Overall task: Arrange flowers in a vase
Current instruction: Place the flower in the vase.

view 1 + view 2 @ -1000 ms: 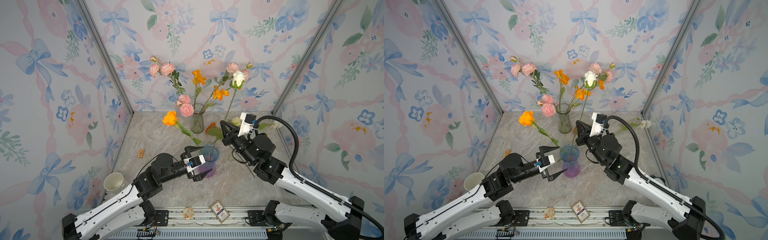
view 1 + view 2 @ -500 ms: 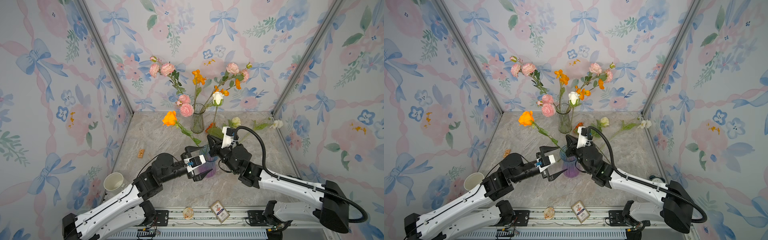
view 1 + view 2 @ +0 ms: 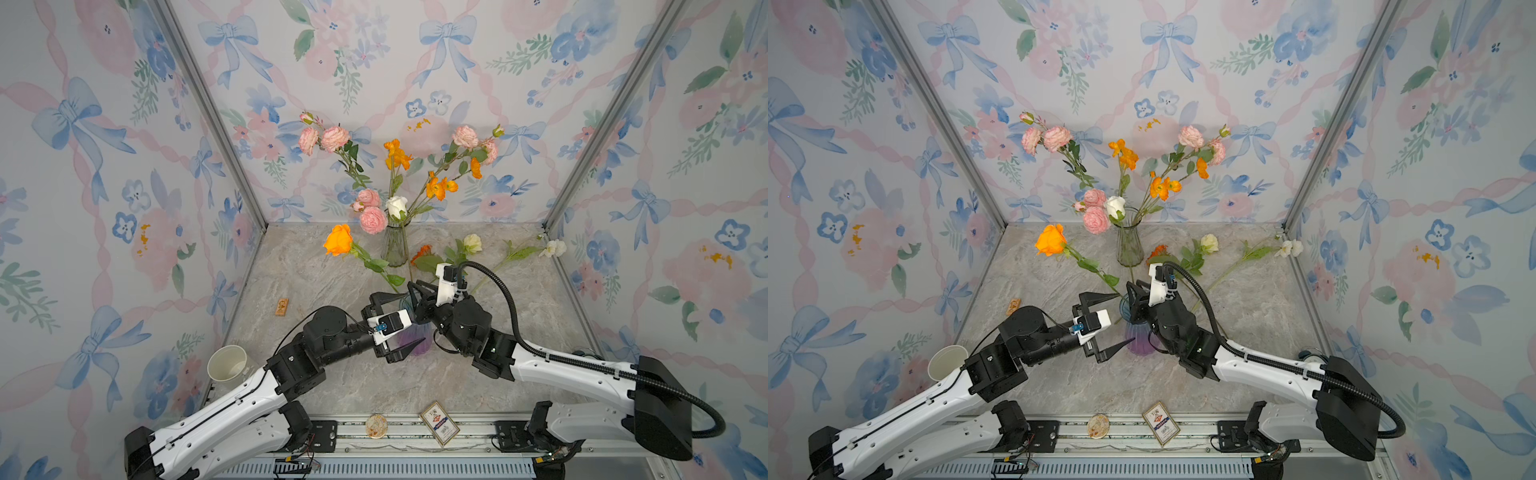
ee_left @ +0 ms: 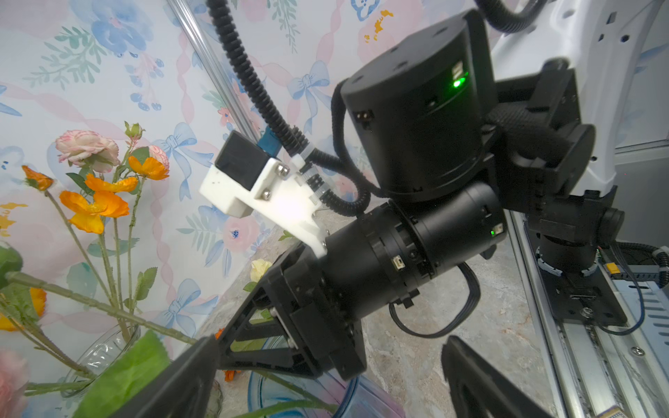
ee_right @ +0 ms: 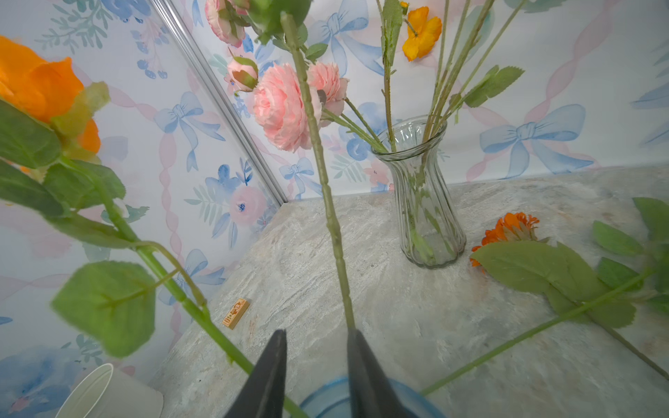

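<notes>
A blue-and-purple vase (image 3: 411,347) (image 3: 1142,343) stands mid-table with an orange rose (image 3: 338,240) leaning out of it. My right gripper (image 3: 415,286) (image 5: 316,333) hovers over its rim (image 5: 325,398), open. The white rose's stem (image 5: 325,202) rests against one finger, and its lower end is hidden behind that finger. The white rose's bloom (image 3: 397,206) (image 3: 1115,205) stands near the glass vase (image 3: 395,245), which holds pink blooms and orange poppies. My left gripper (image 3: 415,318) (image 4: 325,347) is wide open, one finger on each side of the blue-and-purple vase.
A cream bloom (image 3: 472,242), a white bloom (image 3: 555,248) and an orange bloom (image 3: 422,251) lie on the table behind my right arm. A paper cup (image 3: 227,363) and a small wooden tile (image 3: 281,306) sit at the left. A card (image 3: 439,423) and a round disc (image 3: 376,424) lie on the front rail.
My right gripper has come down and to the left with the white rose, from high at the right to over the blue-and-purple vase, and its jaws have parted. The left arm has not moved.
</notes>
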Tool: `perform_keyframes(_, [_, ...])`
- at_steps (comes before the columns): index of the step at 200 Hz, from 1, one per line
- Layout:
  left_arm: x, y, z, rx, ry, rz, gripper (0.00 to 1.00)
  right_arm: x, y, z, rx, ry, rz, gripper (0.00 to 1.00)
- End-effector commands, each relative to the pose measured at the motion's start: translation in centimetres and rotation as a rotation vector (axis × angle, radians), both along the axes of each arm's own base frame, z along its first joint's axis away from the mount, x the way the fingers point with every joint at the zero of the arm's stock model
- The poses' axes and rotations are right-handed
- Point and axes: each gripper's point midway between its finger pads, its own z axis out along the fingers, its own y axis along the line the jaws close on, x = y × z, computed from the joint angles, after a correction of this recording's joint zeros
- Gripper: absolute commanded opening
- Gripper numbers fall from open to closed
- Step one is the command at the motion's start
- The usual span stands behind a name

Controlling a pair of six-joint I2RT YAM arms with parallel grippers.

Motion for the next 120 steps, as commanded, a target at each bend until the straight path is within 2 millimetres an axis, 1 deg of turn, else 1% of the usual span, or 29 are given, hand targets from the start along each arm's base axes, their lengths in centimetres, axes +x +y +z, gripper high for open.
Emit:
perform_keyframes(1, [-0.2,0.0,0.0,-0.003,0.013,-0.013,0.98,-0.6,-0.6,0.2,-0.024,-0.009,-0.008,0.32])
perform_keyframes(27, [-0.1,-0.1,0.0,-0.002,0.014,-0.013,0.98,-0.9,-1.4,0.4,-0.032,-0.014,-0.020,0.35])
perform_keyframes(65, [-0.2,-0.2,-0.2,0.001,0.018,-0.020,0.98,-1.6,-3.1,1.6,-0.065,-0.036,-0.034,0.46])
perform_keyframes(84, [-0.2,-0.2,-0.2,0.001,0.018,-0.023,0.98,-2.0,-4.5,2.3,-0.095,-0.044,-0.055,0.56])
perform_keyframes(100, [-0.1,-0.3,-0.3,0.004,0.022,-0.022,0.98,-2.1,-6.0,2.2,-0.145,-0.040,-0.093,0.66])
perform_keyframes(108, [-0.1,-0.4,-0.3,0.004,0.023,-0.021,0.98,-2.0,-7.0,1.9,-0.185,-0.034,-0.122,0.72])
perform_keyframes(120, [0.2,-0.5,-0.6,0.010,0.039,-0.012,0.98,-1.5,-8.7,0.9,-0.239,-0.005,-0.176,0.76])
